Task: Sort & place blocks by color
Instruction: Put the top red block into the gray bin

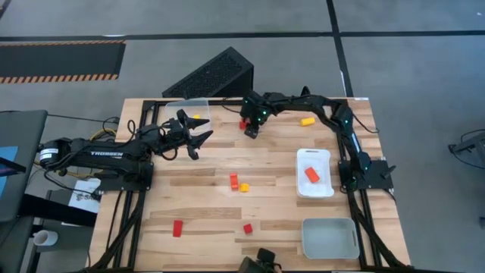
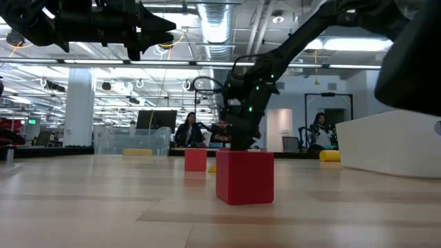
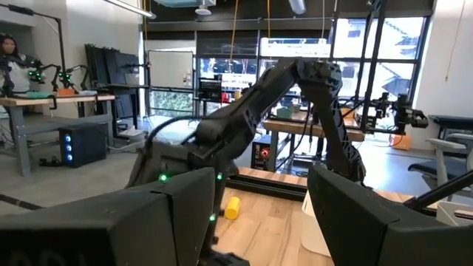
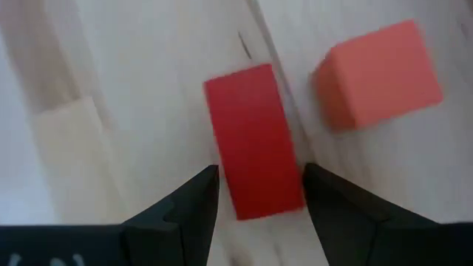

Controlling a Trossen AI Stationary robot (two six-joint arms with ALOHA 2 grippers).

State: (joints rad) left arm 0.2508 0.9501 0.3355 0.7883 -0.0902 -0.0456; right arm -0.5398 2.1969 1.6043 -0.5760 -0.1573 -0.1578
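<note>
The wooden table [image 1: 204, 227] carries three trays: a clear one [image 1: 182, 108] at the far left, one white and one grey one at right. Blocks: three red, three yellow, three orange, one of these [image 1: 311, 174] inside the white tray. The right gripper [image 1: 251, 129] reaches down at the far centre, fingers [image 4: 185, 203] parted around a red bar [image 4: 255, 140], beside an orange cube [image 4: 377, 72]. The left gripper [image 1: 198, 135] hovers near the clear tray, fingers wide, empty.
</note>
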